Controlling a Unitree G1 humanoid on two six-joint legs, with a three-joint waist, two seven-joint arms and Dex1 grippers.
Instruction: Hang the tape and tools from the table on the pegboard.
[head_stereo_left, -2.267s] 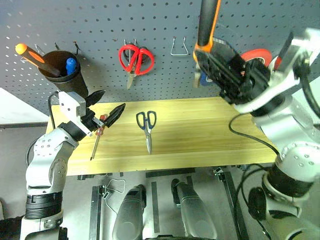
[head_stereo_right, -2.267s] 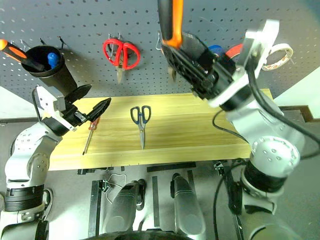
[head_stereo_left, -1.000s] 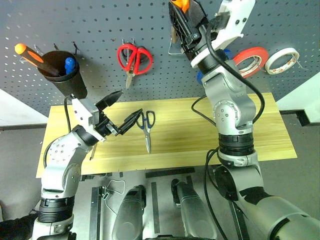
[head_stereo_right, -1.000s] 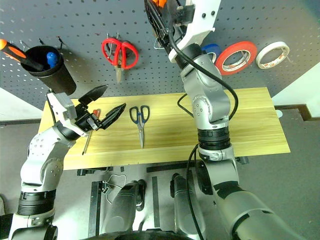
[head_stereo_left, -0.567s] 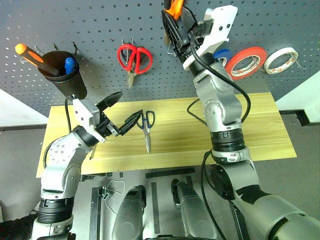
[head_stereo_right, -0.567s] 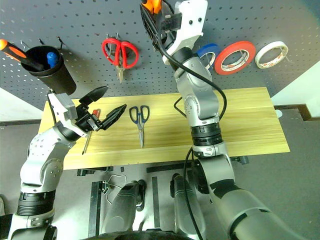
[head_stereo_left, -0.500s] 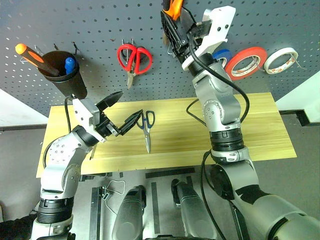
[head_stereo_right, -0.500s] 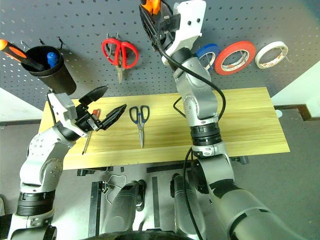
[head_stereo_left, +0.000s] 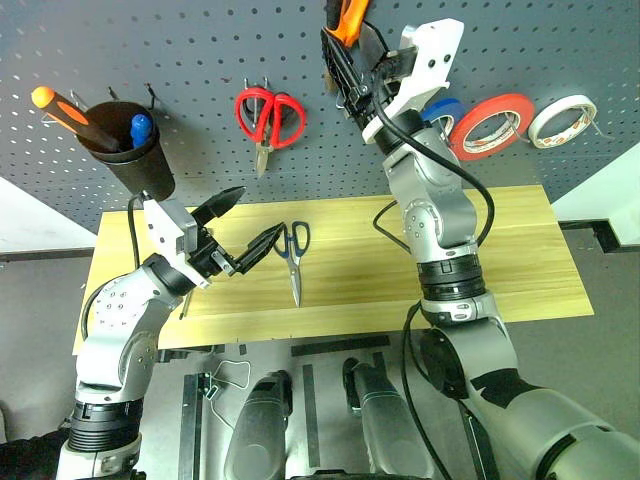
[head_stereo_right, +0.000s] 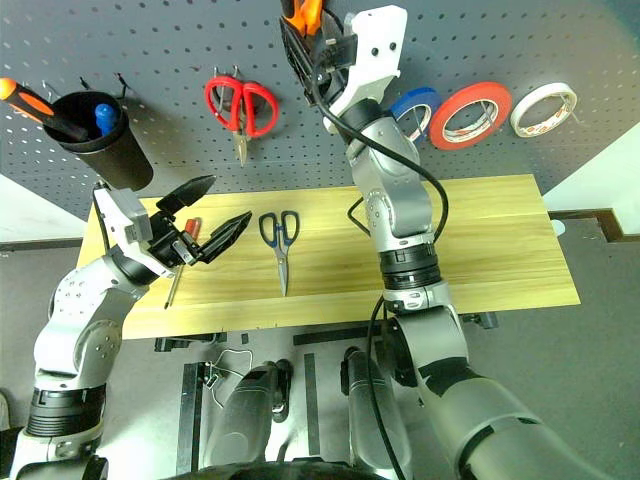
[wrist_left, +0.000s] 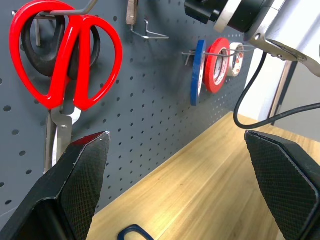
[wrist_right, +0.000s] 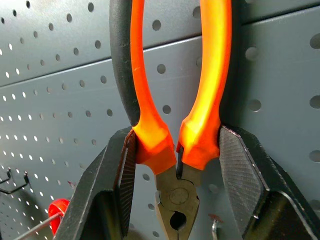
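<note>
My right gripper (head_stereo_left: 345, 50) is raised against the pegboard (head_stereo_left: 150, 50), shut on the pliers (wrist_right: 175, 145) just below their orange-and-black handles, which point upward. A bent wire hook (head_stereo_left: 347, 97) sits just beneath it. The red tape (head_stereo_left: 490, 125) hangs on the board to the right. On the table (head_stereo_left: 500, 250) lie the dark-handled scissors (head_stereo_left: 293, 250) and the slim red-handled tool (head_stereo_right: 190, 228), partly hidden behind my left gripper (head_stereo_left: 255, 212). That gripper hovers open and empty above the table's left part, its fingers (wrist_left: 75, 185) wide apart.
Red-handled scissors (head_stereo_left: 270, 118) hang left of the pliers. A black cup (head_stereo_left: 130, 145) with an orange screwdriver hangs at the far left. A blue roll (head_stereo_left: 440, 108) and a white roll (head_stereo_left: 565, 120) flank the red tape. The table's right half is bare wood.
My right arm has swung the pliers leftward from in front of the tape rolls up to the board by the wire hook, then nearly stopped. The left gripper stays open.
</note>
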